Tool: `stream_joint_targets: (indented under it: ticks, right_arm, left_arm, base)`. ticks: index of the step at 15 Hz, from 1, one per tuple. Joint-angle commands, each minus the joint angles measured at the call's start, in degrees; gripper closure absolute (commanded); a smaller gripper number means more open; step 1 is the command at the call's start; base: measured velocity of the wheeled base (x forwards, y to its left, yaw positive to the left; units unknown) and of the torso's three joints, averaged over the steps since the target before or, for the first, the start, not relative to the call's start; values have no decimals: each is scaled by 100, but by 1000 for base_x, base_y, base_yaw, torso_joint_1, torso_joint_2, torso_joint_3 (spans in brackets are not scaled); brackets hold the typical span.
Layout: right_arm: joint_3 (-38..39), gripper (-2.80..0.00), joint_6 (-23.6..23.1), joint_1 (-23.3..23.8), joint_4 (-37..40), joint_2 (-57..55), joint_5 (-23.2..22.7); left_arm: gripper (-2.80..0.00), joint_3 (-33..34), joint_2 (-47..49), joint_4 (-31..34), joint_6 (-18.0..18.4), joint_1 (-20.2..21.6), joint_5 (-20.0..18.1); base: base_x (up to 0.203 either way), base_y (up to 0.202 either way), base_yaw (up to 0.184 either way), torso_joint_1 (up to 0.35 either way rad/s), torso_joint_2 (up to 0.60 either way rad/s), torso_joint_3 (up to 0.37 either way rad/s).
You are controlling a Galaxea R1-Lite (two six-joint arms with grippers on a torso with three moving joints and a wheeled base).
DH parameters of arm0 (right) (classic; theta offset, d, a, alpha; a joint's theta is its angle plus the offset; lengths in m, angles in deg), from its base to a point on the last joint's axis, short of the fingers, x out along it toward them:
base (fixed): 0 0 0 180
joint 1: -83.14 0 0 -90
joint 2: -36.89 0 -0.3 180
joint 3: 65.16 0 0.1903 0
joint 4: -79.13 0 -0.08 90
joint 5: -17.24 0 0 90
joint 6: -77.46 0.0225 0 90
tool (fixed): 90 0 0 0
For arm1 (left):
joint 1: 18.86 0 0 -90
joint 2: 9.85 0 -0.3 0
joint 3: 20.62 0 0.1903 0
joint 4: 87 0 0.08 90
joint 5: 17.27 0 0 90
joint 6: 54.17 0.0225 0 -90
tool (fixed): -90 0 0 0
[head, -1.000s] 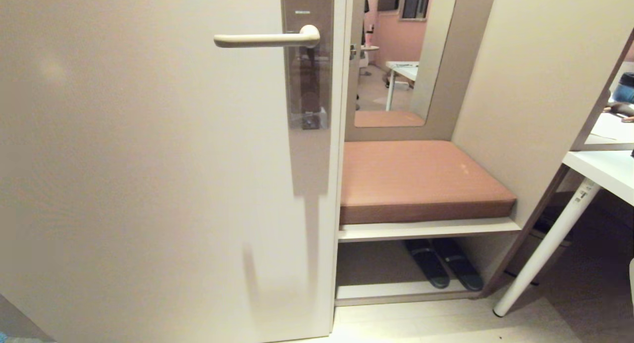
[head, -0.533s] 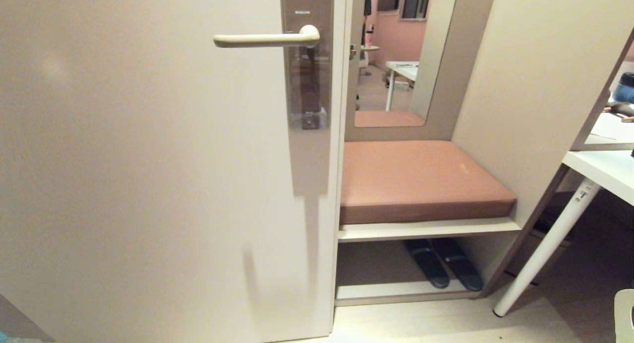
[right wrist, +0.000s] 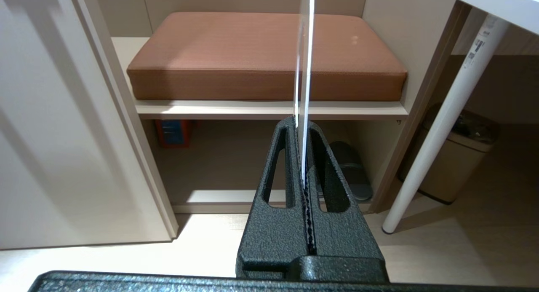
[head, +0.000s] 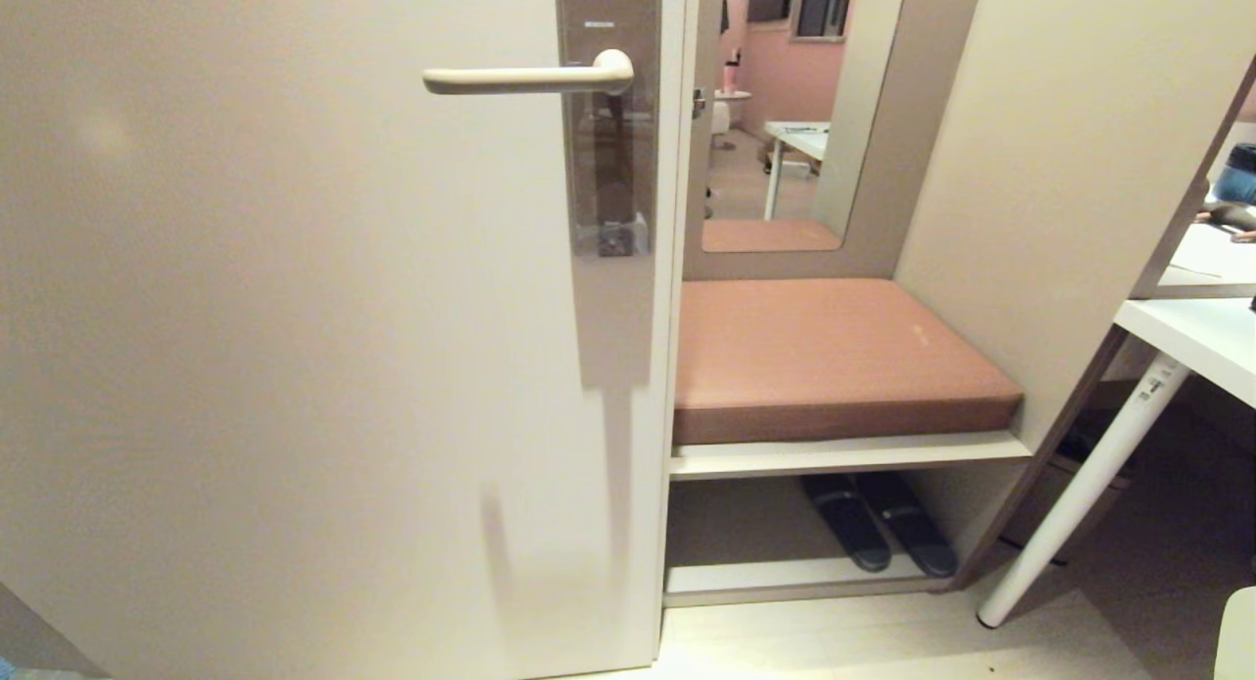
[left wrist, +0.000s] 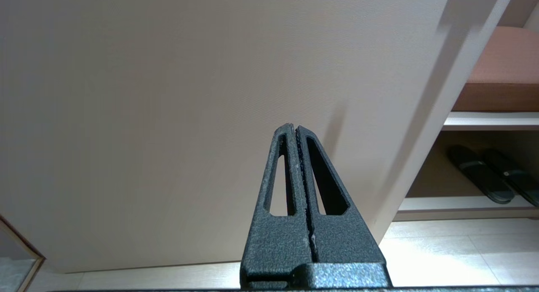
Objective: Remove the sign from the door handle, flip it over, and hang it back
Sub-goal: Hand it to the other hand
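- Sign (right wrist: 304, 73) is off the door handle (head: 525, 78), pinched edge-on in the right gripper (right wrist: 302, 127), so it's probably mid-flip
- left gripper (left wrist: 296, 129) is pressed together with nothing in it, parked low by the door (left wrist: 168, 94)

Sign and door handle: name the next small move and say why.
Probably raise the right gripper, carrying the sign, toward the door handle. The handle is bare, and the sign sits edge-on, pinched between the shut fingers, low by the brown cushion; only its corner shows in the head view. Which face is forward cannot be told. The left gripper is shut and empty.
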Motion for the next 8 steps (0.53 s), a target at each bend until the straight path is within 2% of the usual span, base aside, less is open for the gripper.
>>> stream_joint_targets:
  ticks: [1, 8]
  right_arm:
    - [0, 0, -7, -4, 4, 0, 9]
    - [0, 0, 72, -4, 1, 0, 15]
  left_arm:
    - [0, 0, 0, -2, -6, 0, 3]
    - [0, 0, 0, -2, -6, 0, 3]
  base:
    - [0, 0, 0, 0, 0, 0]
    - [0, 0, 0, 0, 0, 0]
